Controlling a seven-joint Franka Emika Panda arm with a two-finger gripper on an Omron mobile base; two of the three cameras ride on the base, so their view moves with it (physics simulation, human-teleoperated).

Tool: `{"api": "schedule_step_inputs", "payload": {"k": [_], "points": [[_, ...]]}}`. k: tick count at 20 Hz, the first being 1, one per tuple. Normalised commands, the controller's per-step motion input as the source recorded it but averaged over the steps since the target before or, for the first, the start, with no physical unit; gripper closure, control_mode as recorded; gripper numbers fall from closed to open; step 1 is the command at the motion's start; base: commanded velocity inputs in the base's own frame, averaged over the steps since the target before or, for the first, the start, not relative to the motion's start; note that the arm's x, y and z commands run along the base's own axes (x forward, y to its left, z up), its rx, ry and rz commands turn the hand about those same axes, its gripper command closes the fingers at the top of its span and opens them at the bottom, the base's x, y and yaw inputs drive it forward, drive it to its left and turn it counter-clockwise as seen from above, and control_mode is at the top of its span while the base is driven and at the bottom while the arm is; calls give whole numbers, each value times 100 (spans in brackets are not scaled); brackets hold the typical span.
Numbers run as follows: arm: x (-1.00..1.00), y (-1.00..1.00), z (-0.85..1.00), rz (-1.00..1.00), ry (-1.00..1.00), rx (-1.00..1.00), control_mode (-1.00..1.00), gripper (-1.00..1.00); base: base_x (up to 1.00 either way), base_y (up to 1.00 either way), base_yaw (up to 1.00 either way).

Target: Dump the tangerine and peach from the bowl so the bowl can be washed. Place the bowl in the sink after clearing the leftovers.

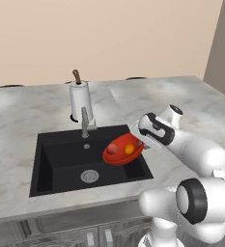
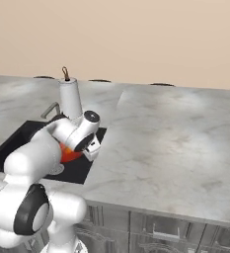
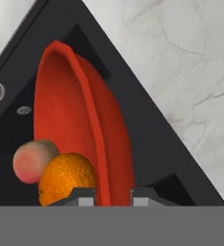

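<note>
From the left base view, the bowl (image 1: 122, 152) hangs tilted over the right half of the sink (image 1: 61, 161), held up off the basin floor, with the peach (image 1: 113, 149) and the tangerine (image 1: 129, 149) side by side inside it, peach on the side nearer the faucet (image 1: 87, 123). The hand (image 1: 143, 143) sits at the bowl's rim on the side away from the faucet. A paper towel roll (image 1: 79, 100) stands on the worktop (image 1: 17, 116) just behind the faucet.

Right base view — the arm covers most of the bowl, just a red sliver peeking out over the sink.

Hand view: the fingers (image 3: 145, 196) straddle the bowl's rim, one either side, so it's clamped on the bowl. Tangerine and peach overlap in this view, nestled against the bowl wall, with the black sink behind them.
</note>
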Motion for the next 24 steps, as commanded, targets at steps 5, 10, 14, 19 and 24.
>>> {"api": "schedule_step_inputs", "payload": {"k": [5, 10, 14, 19, 24], "points": [[0, 10, -5, 2, 3, 0, -100, 100, 0, 0, 0], [0, 10, -27, 4, 4, -1, -100, 100, 0, 0, 0], [0, 11, -22, 4, 0, -1, -100, 100, 0, 0, 0], [0, 14, -18, 3, 0, -3, -100, 100, 0, 0, 0], [0, 20, -26, 4, 1, -9, -100, 100, 0, 0, 0]]}}
